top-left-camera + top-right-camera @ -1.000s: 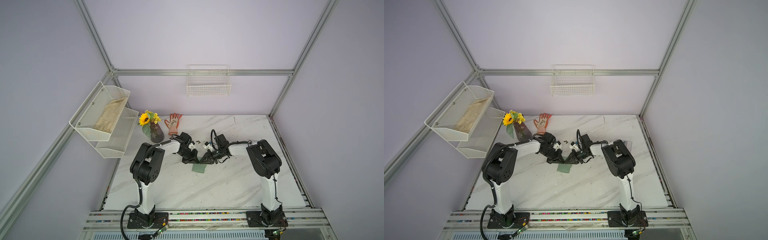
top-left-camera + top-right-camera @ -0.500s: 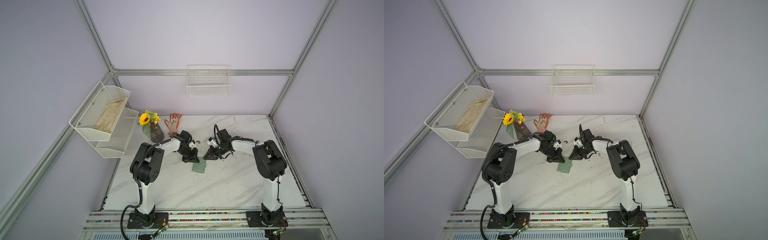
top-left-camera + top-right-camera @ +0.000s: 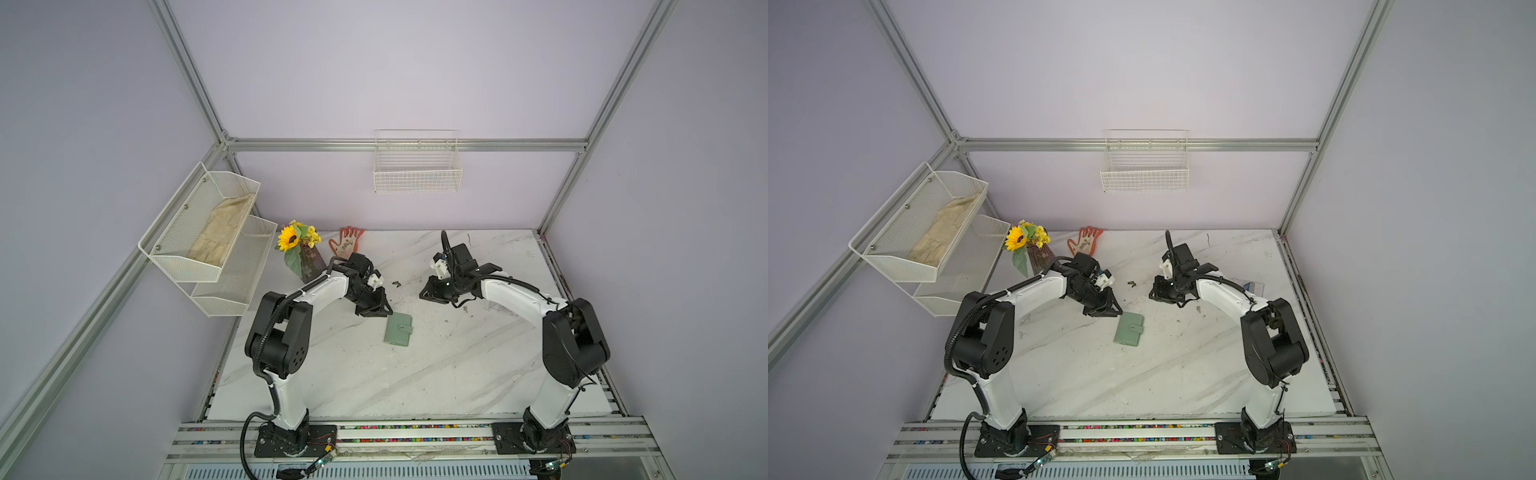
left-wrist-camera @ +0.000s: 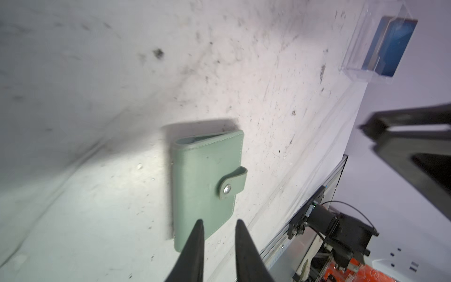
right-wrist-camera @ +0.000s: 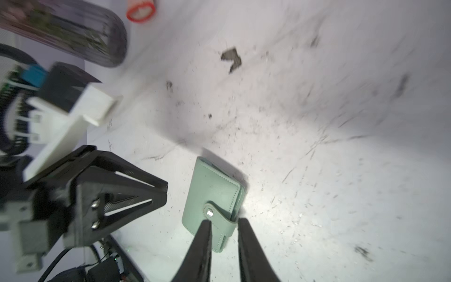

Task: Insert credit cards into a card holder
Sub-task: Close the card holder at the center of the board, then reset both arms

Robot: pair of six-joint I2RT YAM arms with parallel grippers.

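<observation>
Holder lies flat on the table, dead centre in both top views, shut like a book with its tab snapped down over the cover. Up and to the left of it comes the left gripper, tips aimed at the holder's upper left corner. On its wrist camera the jaws stand parted and empty, with the holder lying just past the tips. Whether they touch it, I cannot tell. Over to the right gripper, upper right of the holder and clear of it. Its wrist camera shows the jaws parted too, nothing between them, and the holder beyond. One blue card stands inside the clear box, and that box sits at the right side of the table, well apart from the holder.
</observation>
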